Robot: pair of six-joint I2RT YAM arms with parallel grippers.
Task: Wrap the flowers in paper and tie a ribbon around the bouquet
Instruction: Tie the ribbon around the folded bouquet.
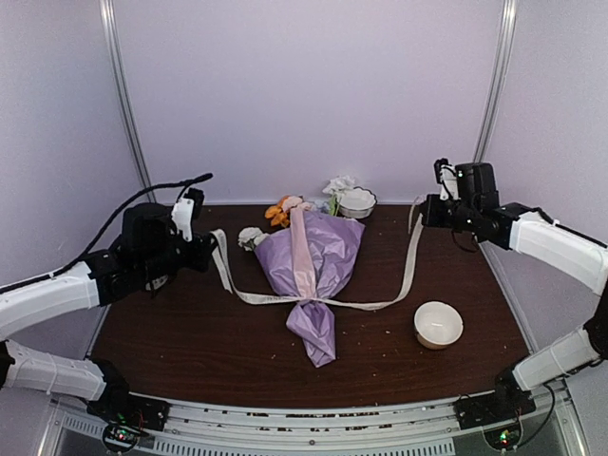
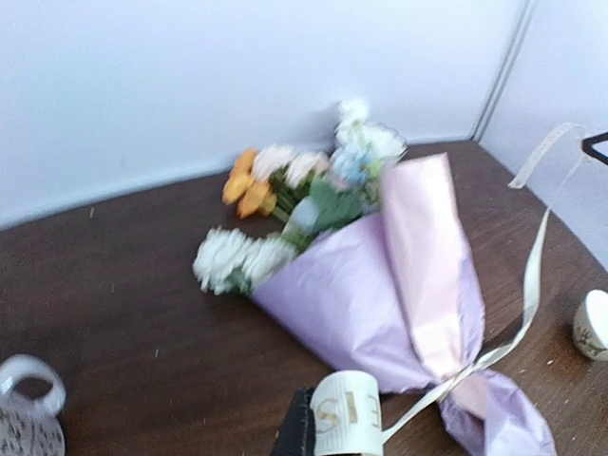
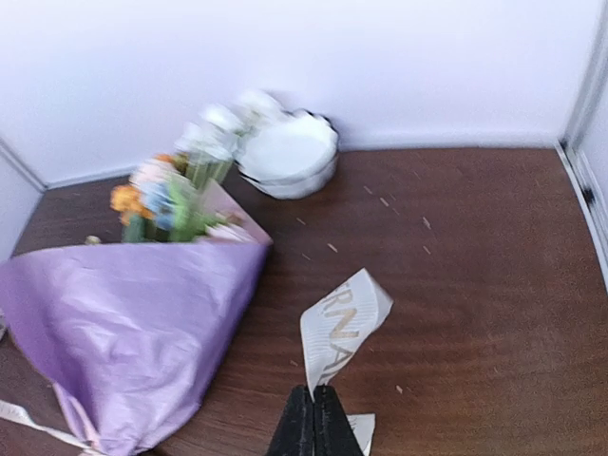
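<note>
Snugly, the paper [image 1: 328,249] cone holds the flowers [image 1: 278,211]; left end effector [image 1: 207,250] and right end effector [image 3: 313,408] each pinch the ribbon [image 1: 412,256]; far bowl [image 1: 357,202] contents unclear

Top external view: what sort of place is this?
Most likely a robot lab cell, not a shop: plain pale walls with metal posts enclose one brown table, two robot arms are mounted at its near edge, and a bouquet lies there.
</note>
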